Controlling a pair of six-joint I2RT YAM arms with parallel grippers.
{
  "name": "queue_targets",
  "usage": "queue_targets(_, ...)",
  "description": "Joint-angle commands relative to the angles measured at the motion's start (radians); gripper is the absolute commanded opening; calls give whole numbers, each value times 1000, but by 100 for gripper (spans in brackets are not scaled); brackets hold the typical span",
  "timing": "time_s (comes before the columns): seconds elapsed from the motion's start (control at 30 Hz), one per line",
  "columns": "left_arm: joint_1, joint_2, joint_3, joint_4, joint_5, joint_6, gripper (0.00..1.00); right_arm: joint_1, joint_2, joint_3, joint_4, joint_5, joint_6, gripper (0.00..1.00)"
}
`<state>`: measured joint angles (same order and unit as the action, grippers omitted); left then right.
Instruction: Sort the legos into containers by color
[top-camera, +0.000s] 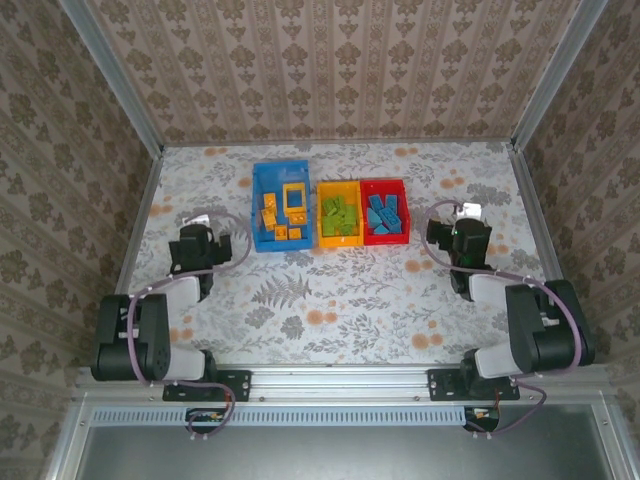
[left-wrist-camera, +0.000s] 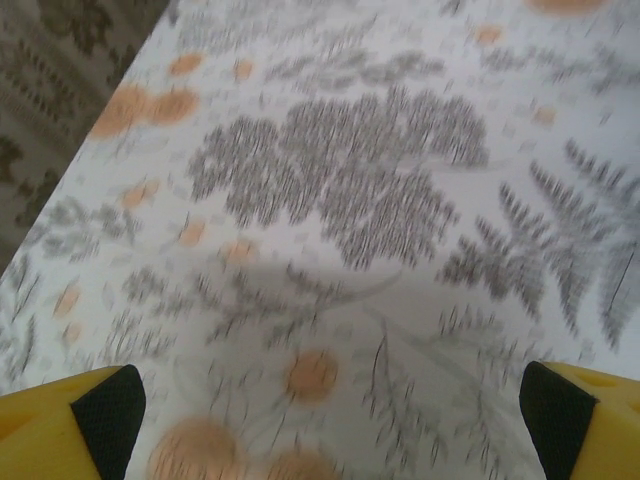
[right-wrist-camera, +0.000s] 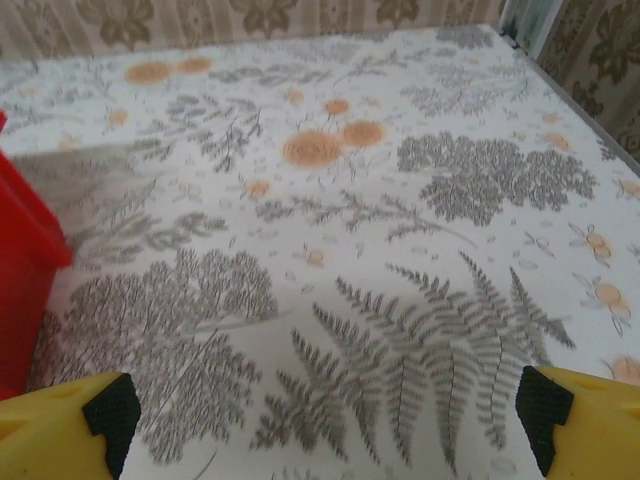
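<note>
Three containers stand side by side at the table's middle back. The blue bin (top-camera: 258, 212) holds several orange-yellow legos (top-camera: 271, 214) and a square yellow frame piece (top-camera: 294, 196). Lime green legos (top-camera: 340, 219) lie in the yellow bin (top-camera: 338, 184), and blue legos (top-camera: 384, 216) in the red bin (top-camera: 384, 182). My left gripper (top-camera: 203, 228) is in motion left of the blue bin, open over bare cloth (left-wrist-camera: 330, 410). To the right of the red bin, my right gripper (top-camera: 460, 218) is open with nothing between its fingers (right-wrist-camera: 325, 410). The red bin's corner (right-wrist-camera: 22, 270) shows at the left of the right wrist view.
The table is covered by a white cloth (top-camera: 330, 290) printed with grey ferns and orange flowers. Patterned walls with metal corner posts (top-camera: 532, 95) close in the left, back and right sides. A metal rail (top-camera: 340, 380) runs along the near edge.
</note>
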<state>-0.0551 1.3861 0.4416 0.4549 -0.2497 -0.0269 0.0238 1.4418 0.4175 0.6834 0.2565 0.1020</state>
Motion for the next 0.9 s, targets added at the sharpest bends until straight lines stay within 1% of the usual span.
queue_targets(0.0,13,61,-25,307,91,48,100,-25,80,-64,268,-126,-20,100)
queue_targets(0.03,14,93,-53,390,93,47,100,-24,105,-82,341,-131,-27,100)
queue_targets(0.1,14,167,-101,562,81,63,100,-24,80,-77,285,-113,-18,100)
queue_targets(0.17,15,141,-76,456,85,44,100,-20,87,-76,294,-105,-21,100)
queue_targets(0.2,15,160,-60,460,73,52,100,-19,84,-73,285,-102,-21,100)
queue_targets(0.23,15,153,-52,431,76,44,100,-16,91,-70,289,-93,-22,100)
queue_targets(0.37,15,150,-52,429,77,42,100,2,90,-45,240,-47,-25,100)
queue_targets(0.83,15,152,-52,430,75,43,100,5,92,-36,225,-66,-38,100)
queue_targets(0.87,17,152,-52,430,76,44,100,5,90,-45,240,-83,-45,100)
